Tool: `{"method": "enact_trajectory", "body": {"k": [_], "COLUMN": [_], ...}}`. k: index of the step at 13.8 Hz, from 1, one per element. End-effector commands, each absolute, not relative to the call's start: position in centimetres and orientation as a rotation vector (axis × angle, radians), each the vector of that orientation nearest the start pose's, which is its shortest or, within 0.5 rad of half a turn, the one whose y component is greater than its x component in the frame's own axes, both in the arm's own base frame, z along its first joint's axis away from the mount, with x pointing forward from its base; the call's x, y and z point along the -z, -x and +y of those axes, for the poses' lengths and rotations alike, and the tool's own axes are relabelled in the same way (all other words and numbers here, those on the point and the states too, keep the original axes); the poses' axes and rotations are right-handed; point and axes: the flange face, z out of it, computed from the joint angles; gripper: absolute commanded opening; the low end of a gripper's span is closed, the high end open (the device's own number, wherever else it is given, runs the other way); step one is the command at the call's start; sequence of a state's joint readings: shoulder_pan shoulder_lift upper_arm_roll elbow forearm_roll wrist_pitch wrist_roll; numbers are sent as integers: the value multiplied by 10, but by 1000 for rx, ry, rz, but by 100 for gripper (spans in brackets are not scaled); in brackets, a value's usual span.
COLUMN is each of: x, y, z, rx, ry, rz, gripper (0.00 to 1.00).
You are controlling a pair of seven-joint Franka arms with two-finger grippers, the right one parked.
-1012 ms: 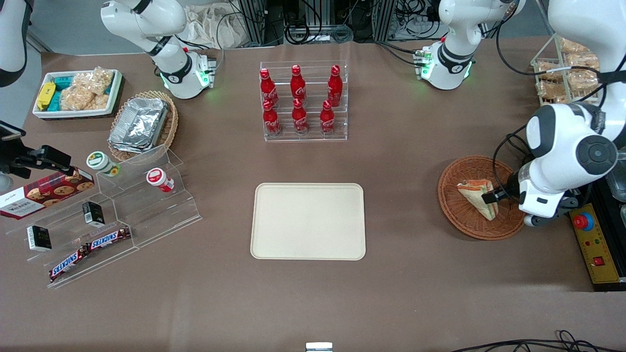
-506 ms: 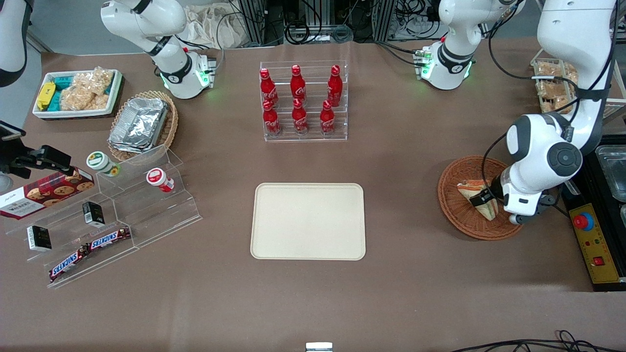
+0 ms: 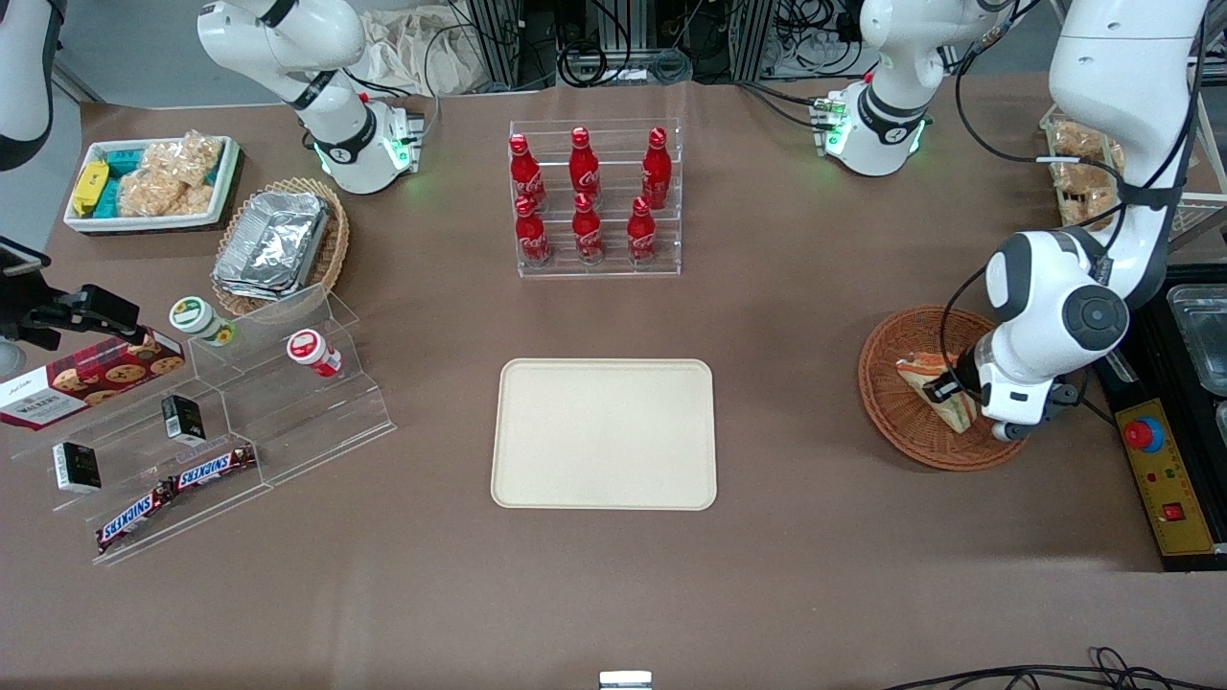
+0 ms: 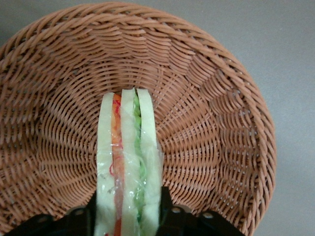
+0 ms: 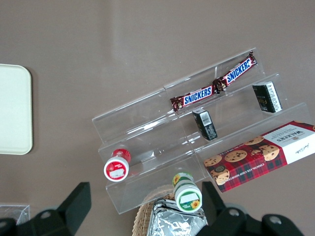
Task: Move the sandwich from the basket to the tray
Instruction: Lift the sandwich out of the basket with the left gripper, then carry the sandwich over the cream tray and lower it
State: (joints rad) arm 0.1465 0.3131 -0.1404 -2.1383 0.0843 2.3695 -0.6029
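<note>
I find the end effector (image 4: 129, 216) pinching the clear-wrapped triangular sandwich (image 4: 129, 162) at its wide end, inside the round reddish-brown wicker basket (image 3: 896, 417); slick wrap may slip before reaching the cream rectangular tray (image 3: 604, 433).

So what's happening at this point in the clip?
The working arm's gripper is down in the round wicker basket, one finger on each side of the wrapped sandwich. The sandwich rests on the basket's weave, cut edge up, so it has not been lifted out yet. The cream tray, nearer the table's middle, has nothing on it.
</note>
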Motion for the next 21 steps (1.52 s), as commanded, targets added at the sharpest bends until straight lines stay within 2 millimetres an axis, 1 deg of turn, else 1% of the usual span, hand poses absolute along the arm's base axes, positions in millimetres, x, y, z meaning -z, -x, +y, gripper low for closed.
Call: {"method": "enact_trajectory", "body": {"k": [1, 2, 3, 4, 5, 6, 7, 8, 9, 10, 11, 12, 13, 14, 15, 16, 17, 18, 20, 21], "x": [-299, -324, -355, -391, -433, -470, -505, -532, -550, -557, -560, -558, -547, -528, -503, -477, -444, -416, -363, -338], "y": [-567, -577, -589, -601, -612, -619, -624, -627, -630, -633, -635, -636, -637, -639, -641, -642, -639, -632, -625, -623], "z": [0, -3, -6, -18, -27, -33, -43, -51, -60, -73, -95, -117, -150, -186, -224, -254, -287, -320, -370, -382], "rx": [-148, -157, -165, -169, -162, -153, -114, -65, -21, 16, 45, 71, 97, 104, 113, 109, 66, 57, 104, 118], "ry": [2959, 2953, 2950, 2956, 2971, 2981, 3001, 3025, 3045, 3071, 3112, 3146, 3179, 3205, 3233, 3246, 3249, 3246, 3243, 3233], "rz": [-816, -814, -810, -784, -776, -771, -753, -740, -723, -689, -604, -521, -431, -341, -249, -174, -91, -1, 142, 193], "gripper": [0, 0, 0, 0, 0, 0, 0, 0, 0, 0, 0, 0, 0, 0, 0, 0, 0, 0, 0, 0]}}
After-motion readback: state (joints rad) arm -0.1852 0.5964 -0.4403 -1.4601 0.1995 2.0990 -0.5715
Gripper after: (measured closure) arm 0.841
